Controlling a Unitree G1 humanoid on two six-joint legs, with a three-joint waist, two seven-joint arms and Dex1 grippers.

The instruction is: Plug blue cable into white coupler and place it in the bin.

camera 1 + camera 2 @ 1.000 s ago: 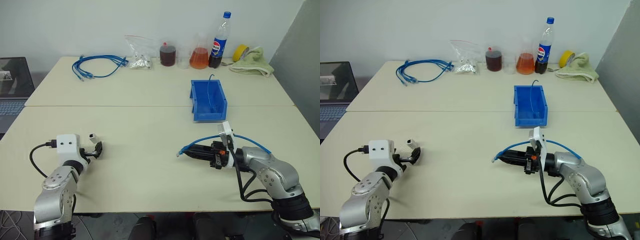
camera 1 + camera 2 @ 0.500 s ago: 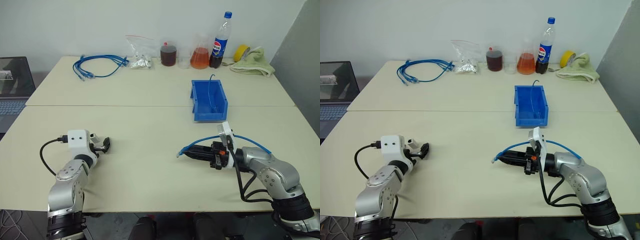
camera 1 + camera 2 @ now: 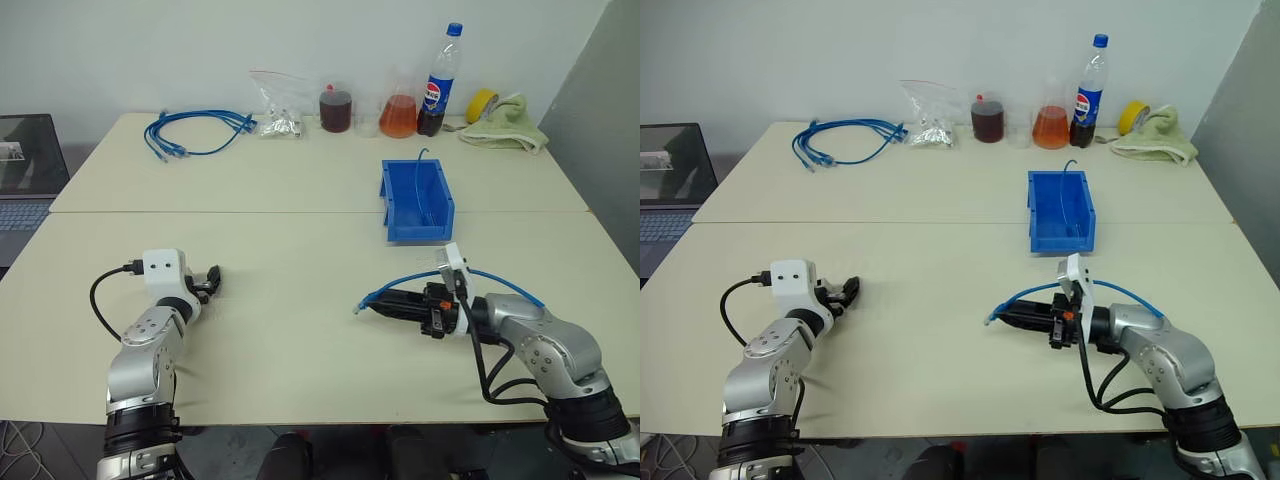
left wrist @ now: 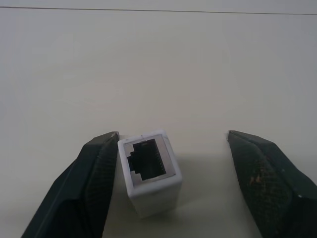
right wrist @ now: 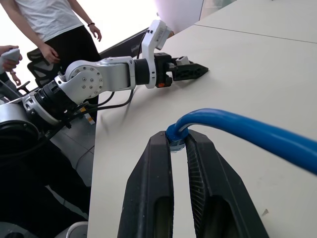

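- The left tool [image 4: 171,163] lies low on the cream bench [image 3: 300,260] at about 8 o'clock in the head view, its two black fingers [image 4: 94,173] spread on either side of the white coupler [image 4: 151,173].
- One finger touches the coupler's side; the other stands apart from it, so the block is bracketed but not clamped.
- The coupler rests on the bench with its dark socket opening facing the wrist camera.
- The right tool [image 5: 178,148], at about 4 o'clock on the bench, is clenched on the blue cable [image 3: 400,283] near its end.
- The cable arcs back over the right wrist, and its plug end [image 3: 358,309] sticks out past the fingertips toward 9 o'clock.
- The bin [image 3: 416,200] sits at about 1 o'clock, beyond the right tool and apart from it.
- Along the far edge of the bench stand a coiled bundle of blue cables [image 3: 195,132], a clear bag of small parts [image 3: 277,108], a dark jar [image 3: 336,110], a flask of orange liquid [image 3: 398,115], a cola bottle [image 3: 440,80], a roll of yellow tape [image 3: 481,103] and a green cloth [image 3: 508,124].
- A laptop [image 3: 28,170] sits off the bench at 10 o'clock.
- A person in a white shirt [image 5: 54,25] stands behind the left arm in the right wrist view.
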